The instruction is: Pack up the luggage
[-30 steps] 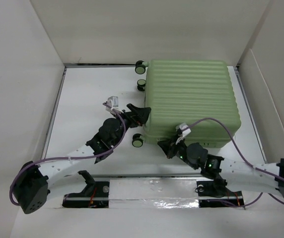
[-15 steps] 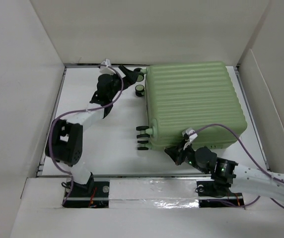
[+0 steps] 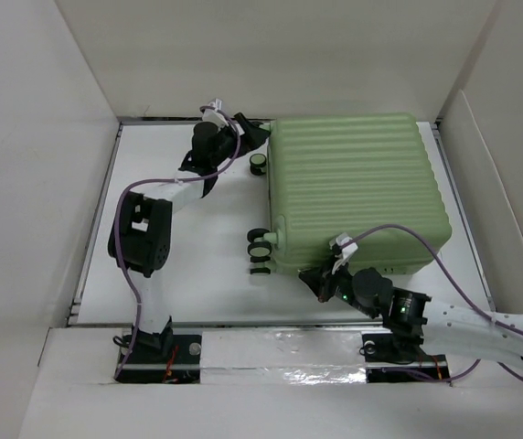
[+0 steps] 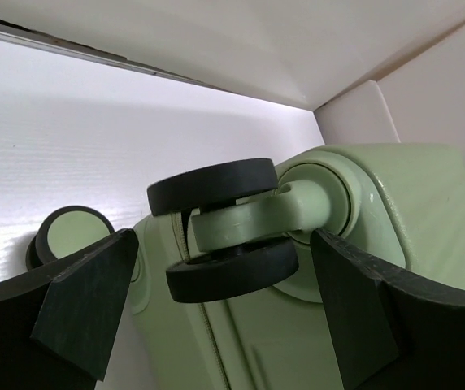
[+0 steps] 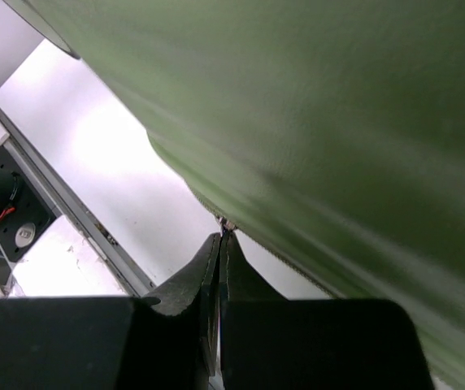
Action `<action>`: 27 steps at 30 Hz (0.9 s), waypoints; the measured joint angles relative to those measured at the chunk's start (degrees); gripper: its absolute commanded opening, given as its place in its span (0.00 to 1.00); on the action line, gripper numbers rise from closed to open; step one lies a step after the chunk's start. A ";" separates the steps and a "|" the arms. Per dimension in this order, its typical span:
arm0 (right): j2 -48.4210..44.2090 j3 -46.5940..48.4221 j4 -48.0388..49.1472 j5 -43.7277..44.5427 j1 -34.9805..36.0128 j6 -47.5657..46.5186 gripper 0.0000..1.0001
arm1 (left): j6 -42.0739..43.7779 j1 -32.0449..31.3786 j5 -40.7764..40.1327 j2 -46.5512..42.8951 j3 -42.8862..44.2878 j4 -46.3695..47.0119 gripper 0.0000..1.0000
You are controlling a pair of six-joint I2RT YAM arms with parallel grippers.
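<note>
**Operator:** Where was the luggage at that moment?

**Observer:** Your luggage (image 3: pixel 353 192) lay flat and closed on the table (image 3: pixel 188 274), ribbed green shell up. It filled the far right part of the table, with its wheels pointing left.

**Operator:** And my left gripper?

**Observer:** Your left gripper (image 4: pixel 224 313) stood open at the far left corner of the case. In the wrist view its dark fingers (image 4: pixel 86 301) flanked a twin caster (image 4: pixel 220 231), one on each side, with a gap on both. You held nothing there. A second caster (image 4: pixel 70 236) sat just to its left.

**Operator:** The right one?

**Observer:** Your right gripper (image 5: pixel 219 244) was pinched shut, its tips pressed together right at the lower edge of the green shell, on the near side of the case. Something tiny showed at the tips by the seam, too small to name. The near wheels (image 3: pixel 261 249) stood at the near left corner, apart from both your grippers.
</note>
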 measured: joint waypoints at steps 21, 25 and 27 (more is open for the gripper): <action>-4.28 -0.02 -3.80 1.20 0.00 1.99 0.00 | -1.09 1.29 6.34 7.54 5.42 3.65 0.72; -4.44 -0.02 -4.74 1.20 0.04 1.99 0.00 | -1.73 2.54 6.99 6.51 -0.13 8.13 0.80; -4.22 -0.02 -4.74 1.20 0.11 1.97 0.00 | -2.05 2.89 7.52 5.16 -3.45 10.14 0.80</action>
